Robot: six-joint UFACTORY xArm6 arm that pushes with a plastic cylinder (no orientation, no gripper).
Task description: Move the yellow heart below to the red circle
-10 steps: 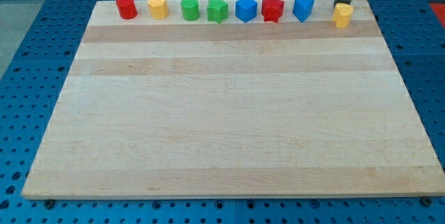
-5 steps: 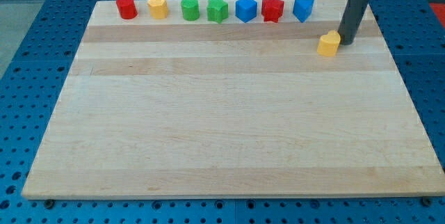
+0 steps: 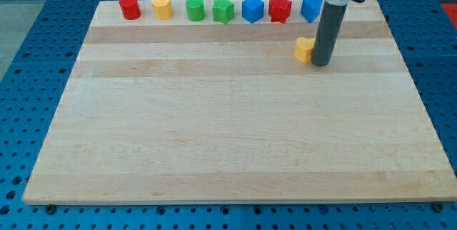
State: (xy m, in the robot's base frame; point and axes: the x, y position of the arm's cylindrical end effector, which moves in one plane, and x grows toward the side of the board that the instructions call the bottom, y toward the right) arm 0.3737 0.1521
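Observation:
The yellow heart (image 3: 304, 48) lies on the wooden board (image 3: 228, 130), below the gap between the red star and the blue block in the top row. My tip (image 3: 321, 63) touches the heart's right side; the rod hides part of it. The red circle (image 3: 129, 7) stands at the top left corner of the board, far to the left of the heart.
A row along the top edge: a yellow hexagon (image 3: 162, 6), a green circle (image 3: 195, 8), a green star (image 3: 223, 10), a blue hexagon (image 3: 253, 9), a red star (image 3: 280, 9) and a blue block (image 3: 310, 8) partly behind the rod.
My tip has moved left and down from the top right corner, pushing the yellow heart down and to the left along the board. The row of blocks has not moved.

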